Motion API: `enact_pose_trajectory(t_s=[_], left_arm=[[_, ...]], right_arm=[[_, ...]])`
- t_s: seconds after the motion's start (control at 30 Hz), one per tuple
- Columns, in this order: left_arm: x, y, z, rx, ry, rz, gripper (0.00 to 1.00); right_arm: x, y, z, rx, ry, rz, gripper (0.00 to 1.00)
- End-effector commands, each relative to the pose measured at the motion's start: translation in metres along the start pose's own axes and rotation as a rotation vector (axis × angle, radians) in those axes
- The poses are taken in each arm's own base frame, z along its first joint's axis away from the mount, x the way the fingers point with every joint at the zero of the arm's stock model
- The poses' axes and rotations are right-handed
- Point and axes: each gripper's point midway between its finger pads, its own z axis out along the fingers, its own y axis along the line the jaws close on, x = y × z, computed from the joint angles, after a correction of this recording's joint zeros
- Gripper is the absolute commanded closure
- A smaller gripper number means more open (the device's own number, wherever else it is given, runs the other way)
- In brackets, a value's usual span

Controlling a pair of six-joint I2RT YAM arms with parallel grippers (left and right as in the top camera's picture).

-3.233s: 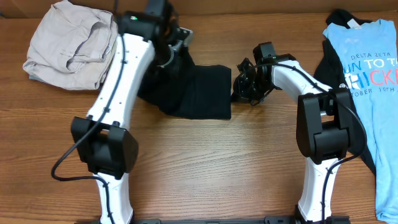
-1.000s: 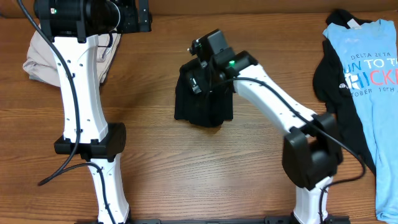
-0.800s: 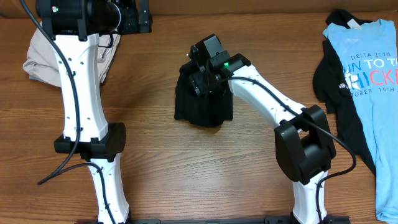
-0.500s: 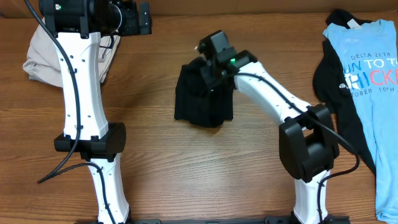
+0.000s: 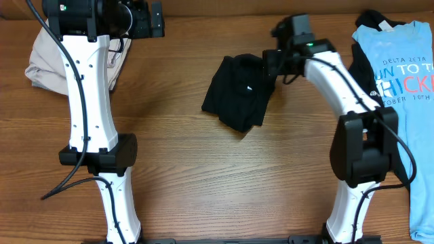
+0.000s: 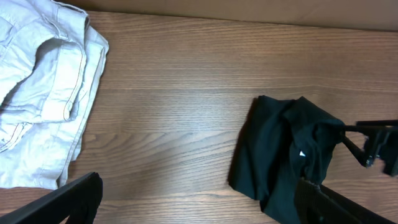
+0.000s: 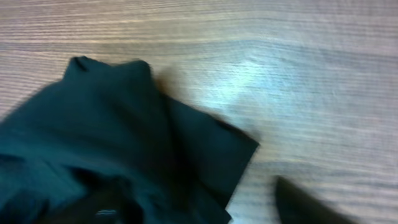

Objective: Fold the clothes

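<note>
A black garment [image 5: 239, 91] lies rumpled and skewed on the wooden table [image 5: 203, 176], with a small white tag showing. It also appears in the left wrist view [image 6: 280, 155] and blurred in the right wrist view [image 7: 106, 149]. My right gripper [image 5: 272, 62] hovers at the garment's upper right edge. Its jaws stand apart: one finger [image 7: 305, 202] is over bare wood, the other is lost against the dark cloth. My left gripper [image 5: 153, 19] is raised at the back left, wide open with nothing in it [image 6: 198, 190].
A crumpled beige garment [image 5: 61, 51] lies at the back left, partly under the left arm. A light blue printed T-shirt [image 5: 400, 74] lies over another dark garment [image 5: 358, 81] at the right edge. Both arm bases stand along the front.
The right arm swung right and back, dragging the black garment from the centre into a skewed heap further right. The left arm rose and opened its gripper.
</note>
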Motion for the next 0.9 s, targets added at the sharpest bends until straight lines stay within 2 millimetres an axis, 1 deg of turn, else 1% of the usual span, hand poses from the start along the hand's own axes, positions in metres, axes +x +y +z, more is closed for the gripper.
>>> enact_pose_trajectory(t_s=[0.0, 0.07, 0.13, 0.27, 0.3, 0.37, 0.43, 0.53, 0.6, 0.67, 0.7, 0.77, 0.83, 0.87], left_arm=[[-0.001, 0.001, 0.000, -0.009, -0.003, 0.007, 0.00], [0.000, 0.001, 0.000, -0.009, 0.000, 0.011, 0.00], [0.001, 0.001, 0.000, -0.010, 0.003, 0.017, 0.00], [0.001, 0.001, 0.000, -0.010, 0.003, 0.024, 0.00], [0.001, 0.001, 0.000, -0.010, 0.003, 0.024, 0.00], [0.001, 0.001, 0.000, -0.010, 0.003, 0.024, 0.00], [0.001, 0.001, 0.000, -0.010, 0.003, 0.024, 0.00], [0.001, 0.001, 0.000, -0.010, 0.002, 0.024, 0.00], [0.000, 0.001, 0.000, -0.010, 0.002, 0.025, 0.00], [0.001, 0.001, 0.000, -0.010, 0.003, 0.024, 0.00], [0.001, 0.001, 0.000, -0.010, 0.003, 0.024, 0.00], [0.001, 0.001, 0.000, -0.010, 0.003, 0.024, 0.00], [0.001, 0.001, 0.000, -0.010, 0.003, 0.024, 0.00], [0.001, 0.001, 0.000, -0.010, 0.004, 0.024, 0.00]], right_arm=[[-0.006, 0.027, -0.020, -0.193, 0.005, 0.021, 0.03], [-0.003, 0.034, -0.029, -0.242, 0.021, 0.028, 0.03], [-0.003, 0.042, -0.042, -0.262, 0.017, 0.020, 0.03], [0.002, 0.071, -0.073, -0.285, 0.005, -0.058, 0.03], [0.006, 0.078, -0.078, -0.285, 0.013, -0.070, 0.03], [0.019, 0.090, -0.083, -0.278, 0.050, -0.088, 0.03], [0.035, 0.099, -0.080, -0.272, 0.107, -0.097, 0.04], [0.062, 0.110, -0.066, -0.275, 0.189, -0.109, 0.08], [0.078, 0.114, -0.055, -0.266, 0.230, -0.105, 0.10], [0.091, 0.109, -0.042, -0.220, 0.254, -0.073, 0.12], [0.095, 0.104, -0.035, -0.187, 0.260, -0.055, 0.13], [0.099, 0.097, -0.026, -0.151, 0.256, -0.040, 0.16], [0.101, 0.092, -0.021, -0.131, 0.249, -0.038, 0.22], [0.101, 0.091, -0.021, -0.125, 0.247, -0.035, 0.27]])
